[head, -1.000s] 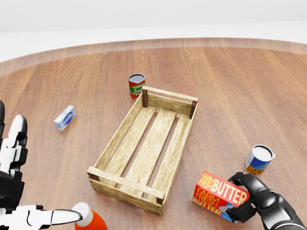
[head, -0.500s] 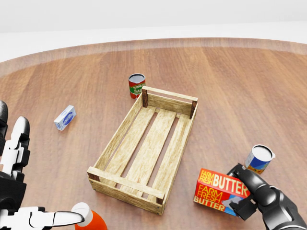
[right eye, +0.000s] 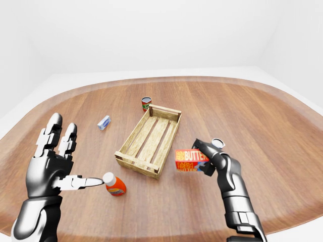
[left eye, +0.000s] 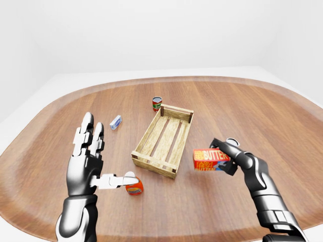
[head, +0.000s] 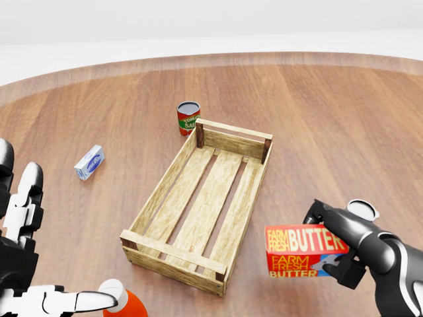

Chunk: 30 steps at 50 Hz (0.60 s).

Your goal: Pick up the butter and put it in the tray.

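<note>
the butter (head: pixel 305 252) is a red and orange carton with "farm fresh butter" in white and yellow lettering on its broad face. it sits upright on a long edge, lifted clear of the wooden tabletop, its printed face turned toward the head view, low and right of centre there. the right hand (head: pixel 344 246) has its dark fingers closed round the carton's right end.

the tray (head: pixel 202 202) is a pale slatted wooden crate, open-topped and empty, lying diagonally in the middle of the head view. the butter hangs just beside the tray's lower right corner, outside its walls.
</note>
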Available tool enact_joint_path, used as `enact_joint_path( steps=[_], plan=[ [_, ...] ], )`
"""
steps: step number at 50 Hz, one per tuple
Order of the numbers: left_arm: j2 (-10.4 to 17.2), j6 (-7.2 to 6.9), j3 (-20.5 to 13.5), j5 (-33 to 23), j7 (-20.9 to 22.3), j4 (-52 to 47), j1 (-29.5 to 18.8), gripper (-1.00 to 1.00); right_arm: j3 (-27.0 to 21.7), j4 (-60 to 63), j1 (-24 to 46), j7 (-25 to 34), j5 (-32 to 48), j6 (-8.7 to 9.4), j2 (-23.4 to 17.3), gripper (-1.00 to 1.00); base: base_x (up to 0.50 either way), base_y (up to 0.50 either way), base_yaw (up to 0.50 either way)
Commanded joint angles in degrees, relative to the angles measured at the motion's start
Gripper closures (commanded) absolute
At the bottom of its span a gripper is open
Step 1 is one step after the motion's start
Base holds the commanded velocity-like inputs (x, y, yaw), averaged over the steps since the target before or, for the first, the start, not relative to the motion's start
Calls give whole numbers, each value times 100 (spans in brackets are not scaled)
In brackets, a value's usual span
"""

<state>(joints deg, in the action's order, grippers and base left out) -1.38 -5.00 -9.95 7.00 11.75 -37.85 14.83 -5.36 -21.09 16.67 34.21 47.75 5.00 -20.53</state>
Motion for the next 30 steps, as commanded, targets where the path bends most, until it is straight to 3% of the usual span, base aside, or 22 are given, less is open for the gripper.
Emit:
enact_joint_path(
  steps=[1, 13, 30],
  plan=[
    [9, 0, -8, 3, -9, 27, -21, -100, -289, 1355, -126, 579, 847, 0, -36, 100, 0, 0, 0],
    [9, 0, -1, -4, -16, 15, -26, -100, -302, 1637, 271, 579, 1267, 0, 79, 100, 0, 0, 0],
    [9, 0, -29, 17, -13, 11, -34, -100, -153, 1304, 1064, 579, 1040, 0, 141, 100, 0, 0, 0]
  ],
)
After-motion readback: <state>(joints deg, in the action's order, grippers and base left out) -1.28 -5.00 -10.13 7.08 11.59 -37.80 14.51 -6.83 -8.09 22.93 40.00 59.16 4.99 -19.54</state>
